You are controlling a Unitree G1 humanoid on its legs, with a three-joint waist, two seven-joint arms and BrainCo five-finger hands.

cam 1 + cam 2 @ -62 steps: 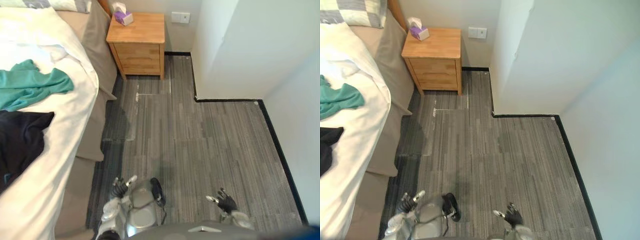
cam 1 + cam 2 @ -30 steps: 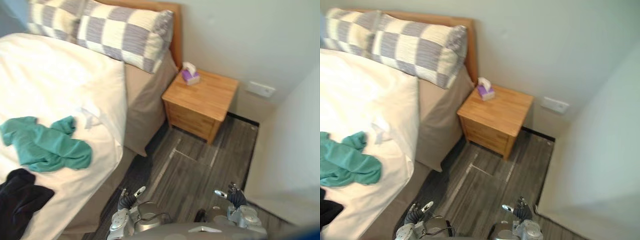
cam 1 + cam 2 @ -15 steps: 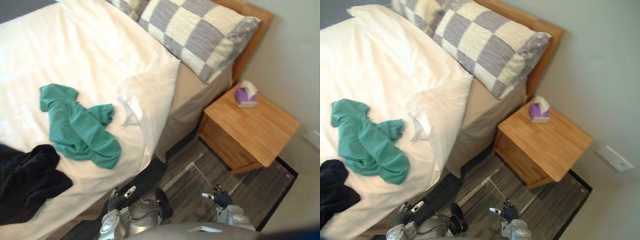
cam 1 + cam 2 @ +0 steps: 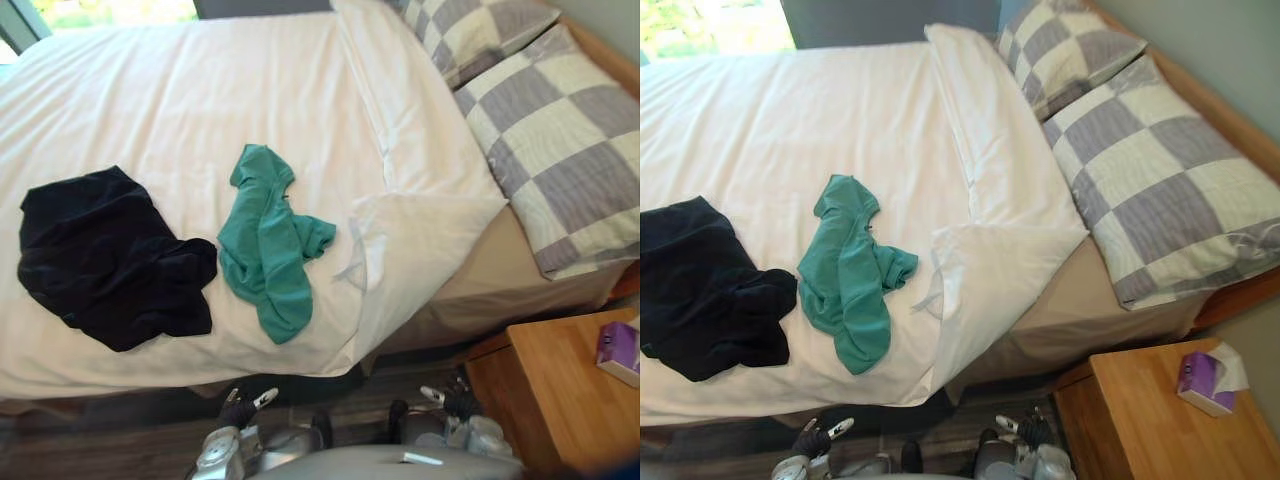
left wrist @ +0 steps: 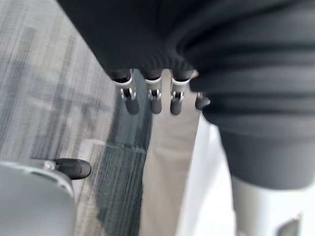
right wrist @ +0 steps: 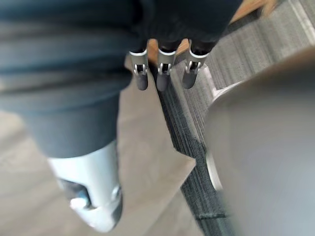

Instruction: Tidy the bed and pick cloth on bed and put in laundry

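Observation:
A green cloth lies crumpled on the white duvet near the bed's near edge. A black cloth lies bunched just to its left, touching it. The duvet's near corner is folded back, baring the tan sheet. My left hand hangs low beside the bed edge, open and holding nothing; its relaxed fingers show over the floor. My right hand hangs low by the nightstand, also open with nothing in it, its fingers loose.
Two grey-and-cream checked pillows lie at the head of the bed on the right. A wooden nightstand stands at the lower right with a purple tissue box on it. A strip of grey floor runs along the bed.
The whole picture has swung from the floor and nightstand over to the bed, so the camera has turned. Both hands still hang low and empty.

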